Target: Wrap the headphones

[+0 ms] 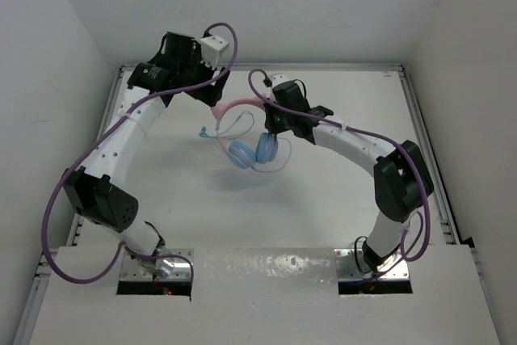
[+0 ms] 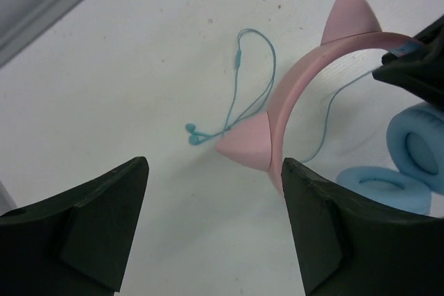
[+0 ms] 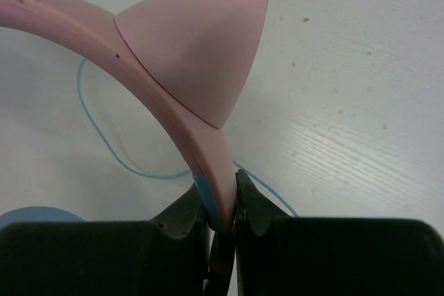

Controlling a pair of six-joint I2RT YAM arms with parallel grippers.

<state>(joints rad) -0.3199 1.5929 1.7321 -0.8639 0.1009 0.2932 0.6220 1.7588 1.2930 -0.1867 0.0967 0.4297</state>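
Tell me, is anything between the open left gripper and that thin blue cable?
Yes, partly. The left gripper faces the cable with the pink headband's cat ear partly between them. The pink headband, clamped by the right gripper, sits just to the right in the left wrist view.

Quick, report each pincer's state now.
Left pincer: open, holding nothing.
Right pincer: closed on the pink band of the headphones.
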